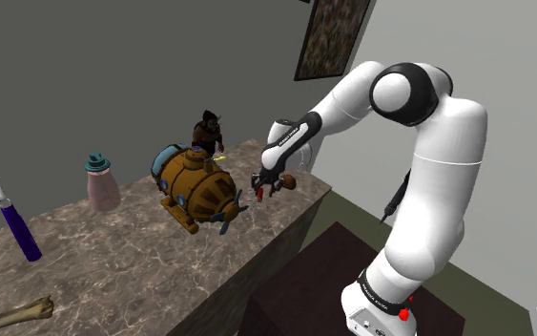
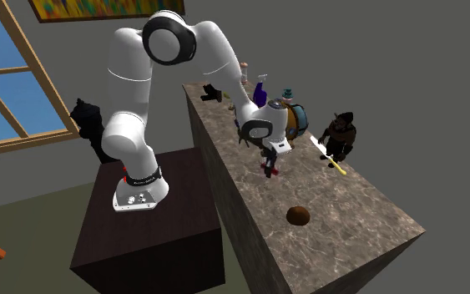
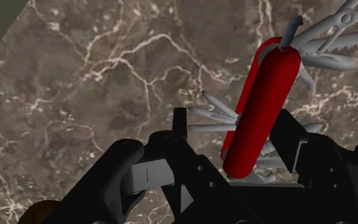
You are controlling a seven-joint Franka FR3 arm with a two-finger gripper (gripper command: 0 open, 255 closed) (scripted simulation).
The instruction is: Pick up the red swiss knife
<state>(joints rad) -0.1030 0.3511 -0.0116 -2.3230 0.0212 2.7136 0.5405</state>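
- My gripper is clamped on the red knife. One finger presses the red handle, and the other meets the grey blades fanned out on the opposite side.
- The knife sits slanted between the fingers, not square to them. I judge the open blades leave no even faces to close on, so the hold looks lopsided and could slip.
- I hold it over the counter, near the edge on the stand's side. It is clear of the brown toy submarine and the small brown ball, so nothing crowds the grip.
- I cannot tell whether the knife is off the counter or touching it. In the shoulder view it is just a red speck under my fingertips.
- The handle's near end is in sight just above the base of my fingers.
- Several blades are cut off at the edge of the wrist view, so I cannot tell how far they stick out.
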